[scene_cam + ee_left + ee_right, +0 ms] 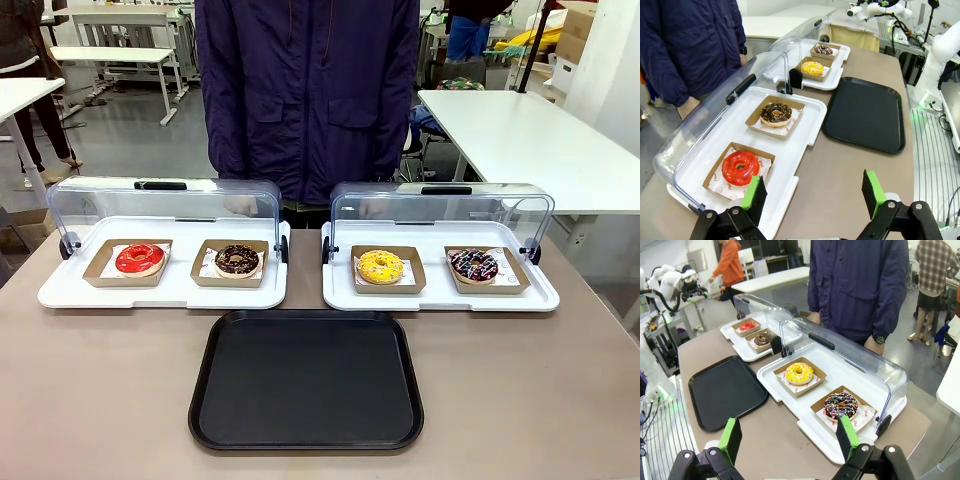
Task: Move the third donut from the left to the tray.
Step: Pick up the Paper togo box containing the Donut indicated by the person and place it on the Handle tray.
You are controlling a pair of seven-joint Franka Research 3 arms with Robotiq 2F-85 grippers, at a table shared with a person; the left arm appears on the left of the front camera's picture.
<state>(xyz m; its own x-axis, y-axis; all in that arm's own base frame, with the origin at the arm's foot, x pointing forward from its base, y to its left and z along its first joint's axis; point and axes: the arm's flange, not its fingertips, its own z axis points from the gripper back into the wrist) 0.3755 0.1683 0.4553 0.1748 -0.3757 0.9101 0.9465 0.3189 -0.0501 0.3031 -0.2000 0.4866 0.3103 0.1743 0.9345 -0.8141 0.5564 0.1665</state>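
Both the black left gripper and right gripper are wide open and empty. Ahead-left of the right gripper lies the flat black plastic tray. Straight ahead sits the yellow sprinkled ring donut. The right gripper could grab the nearer dark sprinkled donut instead.

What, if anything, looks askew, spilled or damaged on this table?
Nothing stands out. The yellow donut, red donut and chocolate donuts sit flat in their cardboard holders on the white display trays, lids raised. The black tray lies square in front of them.
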